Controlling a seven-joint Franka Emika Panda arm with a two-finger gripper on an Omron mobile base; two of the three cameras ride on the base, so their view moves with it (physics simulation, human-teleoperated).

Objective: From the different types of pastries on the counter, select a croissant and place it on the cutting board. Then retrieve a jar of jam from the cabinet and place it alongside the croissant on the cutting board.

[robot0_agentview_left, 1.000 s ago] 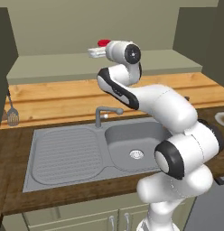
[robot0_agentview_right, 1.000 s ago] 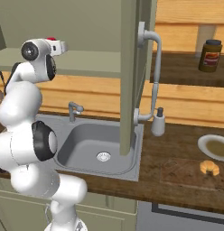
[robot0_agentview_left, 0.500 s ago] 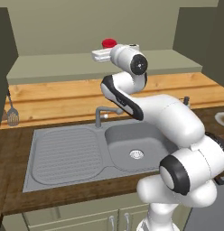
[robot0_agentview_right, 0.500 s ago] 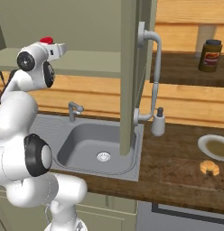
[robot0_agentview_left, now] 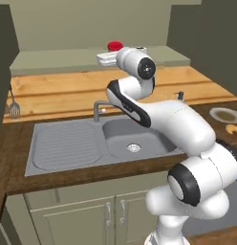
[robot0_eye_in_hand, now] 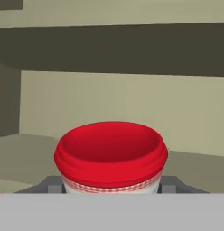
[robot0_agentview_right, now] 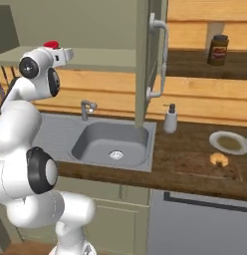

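1. Your gripper (robot0_eye_in_hand: 111, 188) is up high over the sink, in front of the olive wall. The jaws are closed on the jar of jam (robot0_eye_in_hand: 111, 159), one dark finger showing on each side of it in the hand view.
2. The jar has a bright red lid and a red-and-white gingham band under the rim. No readable writing on it.
3. Left base view: the red lid (robot0_agentview_left: 114, 46) sticks up just above the hand, above the faucet (robot0_agentview_left: 97, 109) and the grey sink (robot0_agentview_left: 99, 142).
4. Right base view: the croissant (robot0_agentview_right: 219, 159) already lies on the cutting board (robot0_agentview_right: 195, 164), on the table right of the sink, just below a pale round plate (robot0_agentview_right: 230, 142).
5. A soap dispenser (robot0_agentview_right: 170, 118) stands between the sink and the board.
6. The cabinet door (robot0_agentview_right: 148, 60) hangs open. On the shelf behind it stands a dark-brown jar (robot0_agentview_right: 218, 50) with a red label; the print is too small to read.
7. A spatula (robot0_agentview_left: 13, 108) hangs on the wood wall at far left.
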